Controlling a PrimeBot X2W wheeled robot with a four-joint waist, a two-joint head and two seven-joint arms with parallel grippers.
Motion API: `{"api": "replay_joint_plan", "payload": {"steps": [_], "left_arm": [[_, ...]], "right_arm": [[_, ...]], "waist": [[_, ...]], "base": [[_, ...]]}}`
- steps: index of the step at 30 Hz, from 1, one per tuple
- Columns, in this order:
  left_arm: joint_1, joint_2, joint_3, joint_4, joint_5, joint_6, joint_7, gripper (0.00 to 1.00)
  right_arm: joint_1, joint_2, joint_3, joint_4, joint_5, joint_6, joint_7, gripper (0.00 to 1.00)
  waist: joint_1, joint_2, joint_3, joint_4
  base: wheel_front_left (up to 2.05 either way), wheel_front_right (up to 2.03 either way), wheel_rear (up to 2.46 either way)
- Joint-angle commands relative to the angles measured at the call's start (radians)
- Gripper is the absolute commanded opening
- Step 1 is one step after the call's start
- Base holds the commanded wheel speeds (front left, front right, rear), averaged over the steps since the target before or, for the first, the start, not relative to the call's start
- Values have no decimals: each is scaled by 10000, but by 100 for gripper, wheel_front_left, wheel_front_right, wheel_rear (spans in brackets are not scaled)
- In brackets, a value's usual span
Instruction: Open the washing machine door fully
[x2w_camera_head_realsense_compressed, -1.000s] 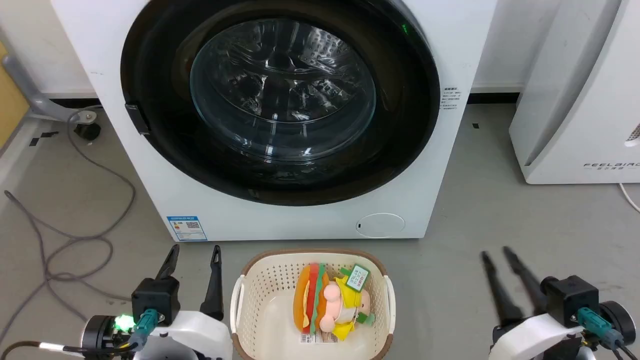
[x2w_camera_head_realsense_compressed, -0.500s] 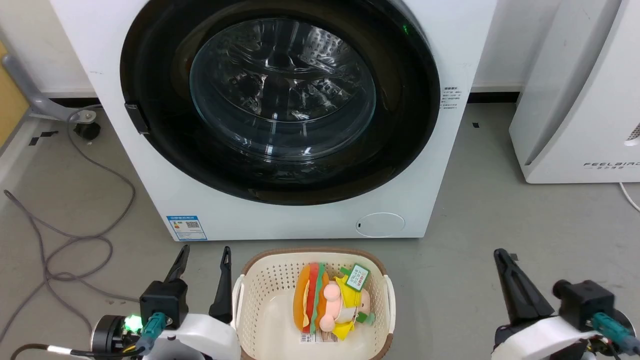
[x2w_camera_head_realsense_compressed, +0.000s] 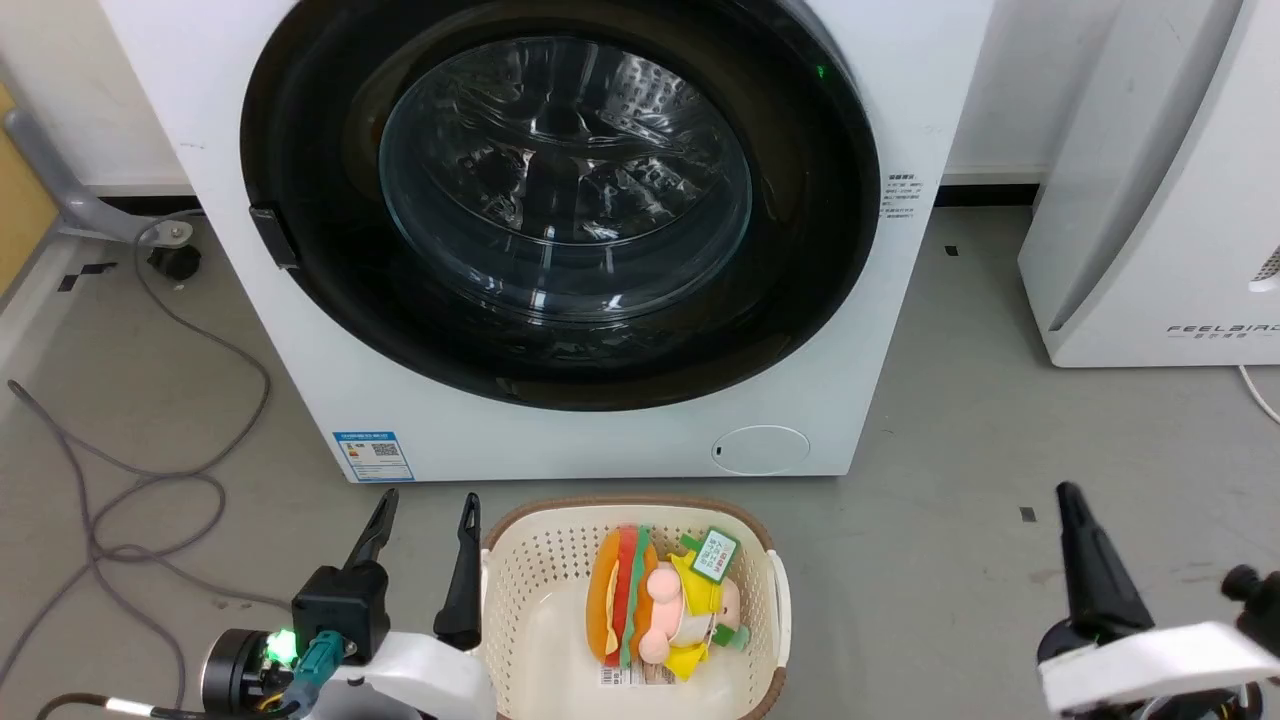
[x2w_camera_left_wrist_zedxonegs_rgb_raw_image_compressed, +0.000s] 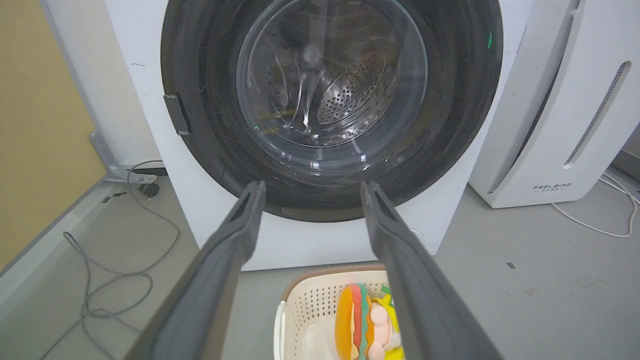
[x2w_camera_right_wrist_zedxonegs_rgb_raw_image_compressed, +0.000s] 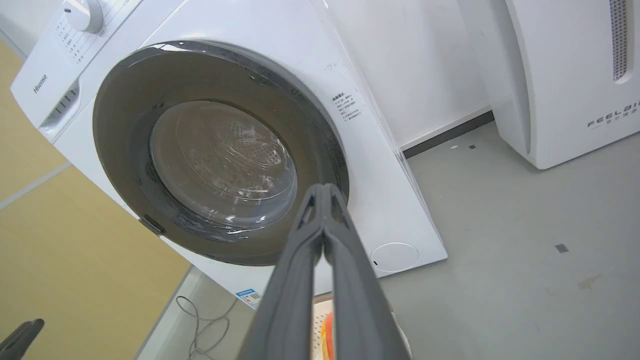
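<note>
- The washing machine door (x2w_camera_head_realsense_compressed: 560, 200) is a wide, glossy black ring around a bulging clear glass bowl. It lies shut, flush on the front of the white washing machine (x2w_camera_head_realsense_compressed: 600, 445), with a small dark tab (x2w_camera_head_realsense_compressed: 273, 235) at its left edge.
- It faces the robot, just behind a cream basket (x2w_camera_head_realsense_compressed: 497, 560) on the grey floor (x2w_camera_head_realsense_compressed: 950, 420).
- In the head view, the left gripper (x2w_camera_head_realsense_compressed: 430, 497) is beside the basket and well short of the door, fingers spread and holding nothing.
- In the right wrist view, the right gripper (x2w_camera_right_wrist_zedxonegs_rgb_raw_image_compressed: 323, 187) has its fingers pressed together and empty, and a white dial (x2w_camera_right_wrist_zedxonegs_rgb_raw_image_compressed: 82, 14) shows above the door.
- In the left wrist view, the perforated steel drum (x2w_camera_left_wrist_zedxonegs_rgb_raw_image_compressed: 350, 97) shows through the glass.
</note>
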Motion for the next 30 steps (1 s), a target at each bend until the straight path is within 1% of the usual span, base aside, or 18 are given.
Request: {"api": "replay_joint_plan", "payload": {"steps": [1, 8, 16, 23, 30], "left_arm": [[-122, 5, -30, 31, -60, -49, -94, 100], [-159, 6, -158, 81, -152, -68, -240, 100], [-278, 6, -276, 56, -220, -105, -407, 100], [-452, 6, -398, 15, -253, -168, -553, 100], [-779, 6, -629, -38, -337, -225, -700, 100]], "right_arm": [[-208, 7, -54, 66, 421, 4, -85, 0], [-1009, 8, -421, 719, 2447, 4, -231, 0], [-2307, -123, -851, 1534, 3764, 5, -397, 0], [-3720, -691, -793, 2354, 4592, 5, -543, 0], [-5357, -1461, -205, 3199, 5588, 5, -676, 0]], "waist": [[0, 0, 0, -11], [0, 0, 50, -16], [0, 0, 253, 67], [0, 0, 608, 157], [0, 0, 1058, 293]], "base": [[0, 0, 0], [0, 0, 0], [0, 0, 0], [0, 0, 0], [0, 0, 0]]}}
